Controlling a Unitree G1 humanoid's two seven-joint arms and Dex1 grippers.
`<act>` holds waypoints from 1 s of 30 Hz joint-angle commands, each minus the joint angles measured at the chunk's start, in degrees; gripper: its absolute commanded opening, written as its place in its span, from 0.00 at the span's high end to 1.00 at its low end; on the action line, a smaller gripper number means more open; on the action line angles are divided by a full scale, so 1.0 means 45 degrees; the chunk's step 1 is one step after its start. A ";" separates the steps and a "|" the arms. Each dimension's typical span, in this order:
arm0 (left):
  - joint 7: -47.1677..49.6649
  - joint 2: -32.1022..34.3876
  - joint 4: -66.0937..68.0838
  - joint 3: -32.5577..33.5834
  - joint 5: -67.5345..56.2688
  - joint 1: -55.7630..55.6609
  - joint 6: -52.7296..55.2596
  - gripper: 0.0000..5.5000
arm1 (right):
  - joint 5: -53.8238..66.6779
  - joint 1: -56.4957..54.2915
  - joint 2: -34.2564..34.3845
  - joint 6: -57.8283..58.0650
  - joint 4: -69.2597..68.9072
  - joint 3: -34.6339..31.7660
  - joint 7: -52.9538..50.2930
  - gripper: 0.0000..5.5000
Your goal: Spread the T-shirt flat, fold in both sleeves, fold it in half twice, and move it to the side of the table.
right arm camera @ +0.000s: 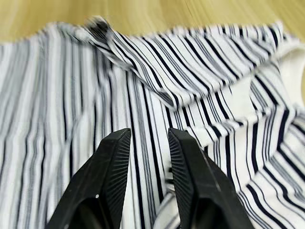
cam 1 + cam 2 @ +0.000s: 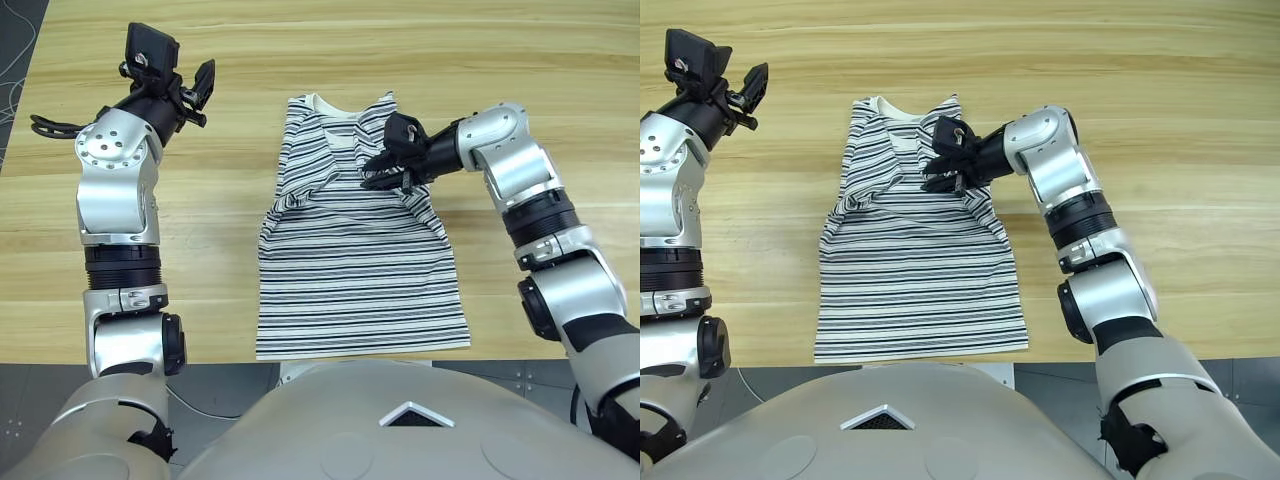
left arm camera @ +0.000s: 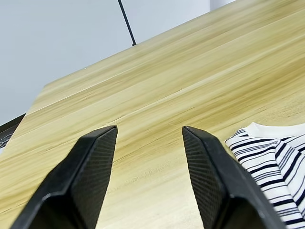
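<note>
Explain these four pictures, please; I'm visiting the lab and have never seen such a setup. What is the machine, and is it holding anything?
This is a humanoid robot with two arms, each ending in a two-fingered end effector. The two wide pictures come from a stereo camera on its head, looking down over the arms at a wooden table. The two close pictures come from cameras on the wrists, looking out between the fingers. A striped T-shirt lies on the table, neck away from the robot, rumpled near the top. The left end effector is open, off to the shirt's side above bare wood, holding nothing. The right end effector is over the shirt's upper part, fingers slightly apart; I see no cloth pinched between them.
</note>
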 commanded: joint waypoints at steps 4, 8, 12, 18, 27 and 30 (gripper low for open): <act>-0.0047 -0.0046 0.0043 -0.0145 0.0171 -0.0195 0.0028 0.54 | 0.0371 -0.1412 -0.0957 -0.0252 0.1637 -0.1800 -0.1597 0.74; -0.0060 -0.0106 0.0105 -0.0236 0.0199 -0.0240 0.0016 0.54 | -0.1812 -0.1809 -0.2202 -0.2948 0.4522 -0.1128 -0.4039 0.74; -0.0088 -0.0071 0.0145 -0.0237 0.0232 -0.0269 0.0032 0.54 | -0.3309 -0.1159 -0.3038 -0.4932 0.5584 -0.0111 -0.4236 0.74; -0.0137 0.0013 0.0170 -0.0252 0.0246 -0.0341 0.0053 0.54 | -0.2969 0.0089 -0.3204 -0.5100 0.3176 0.0094 -0.2701 0.74; -0.0168 0.0015 0.0073 -0.0240 0.0237 -0.0300 0.0086 0.54 | -0.2147 0.1309 -0.3212 -0.3329 -0.0596 -0.0205 -0.2244 0.74; -0.0153 -0.0006 0.0038 -0.0237 0.0226 -0.0273 0.0124 0.54 | -0.1846 0.1665 -0.3275 -0.2790 -0.1628 -0.0209 -0.1992 0.74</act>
